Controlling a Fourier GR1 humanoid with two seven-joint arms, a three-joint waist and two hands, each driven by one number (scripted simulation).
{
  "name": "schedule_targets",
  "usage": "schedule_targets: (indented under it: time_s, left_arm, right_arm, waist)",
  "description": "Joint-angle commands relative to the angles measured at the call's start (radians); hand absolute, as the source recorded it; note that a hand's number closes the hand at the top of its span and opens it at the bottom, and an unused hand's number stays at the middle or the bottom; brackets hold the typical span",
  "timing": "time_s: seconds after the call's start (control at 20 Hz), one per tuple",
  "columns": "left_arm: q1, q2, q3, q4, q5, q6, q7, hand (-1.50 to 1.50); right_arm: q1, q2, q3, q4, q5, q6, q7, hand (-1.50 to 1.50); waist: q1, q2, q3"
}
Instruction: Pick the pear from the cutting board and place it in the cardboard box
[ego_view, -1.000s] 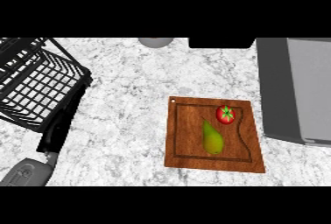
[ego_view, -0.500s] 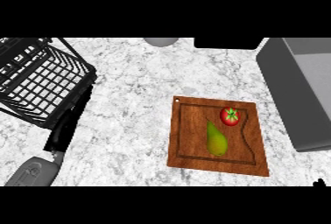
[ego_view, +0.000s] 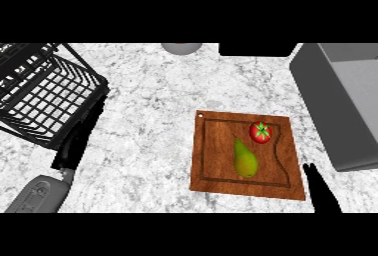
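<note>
A green pear (ego_view: 245, 159) lies lengthwise on the wooden cutting board (ego_view: 210, 170), with a red tomato (ego_view: 260, 131) just beyond it to the right. The box (ego_view: 325, 95), grey in this view and open on top, stands right of the board. The straight black fingers of my right hand (ego_view: 319, 187) rise from the lower edge beside the board's near right corner, a little right of the pear and holding nothing. My left hand (ego_view: 71, 152) stretches flat at the lower left beside the rack, open, on its grey forearm (ego_view: 37, 196).
A black wire dish rack (ego_view: 44, 85) fills the upper left of the marble counter (ego_view: 148, 130). A grey round object (ego_view: 181, 47) and a black block (ego_view: 255, 48) sit at the far edge.
My right hand's fingers have come into view at the lower right by the board's corner. The left forearm has risen slightly. Pear and tomato lie as before.
</note>
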Motion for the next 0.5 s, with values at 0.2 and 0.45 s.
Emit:
schedule_targets:
  time_s: [0.2, 0.45]
  left_arm:
    - [0.029, -0.022, 0.069, 0.003, -0.043, -0.045, -0.013, 0.0]
    - [0.067, -0.047, 0.076, -0.02, -0.077, -0.046, -0.022, 0.0]
  right_arm:
    - [-0.262, 0.167, -0.003, 0.201, 0.086, 0.124, 0.094, -1.5]
    - [-0.327, 0.198, -0.042, 0.332, 0.132, 0.039, -0.003, -1.5]
  waist:
    - [-0.016, -0.006, 0.002]
    - [-0.015, -0.006, 0.002]
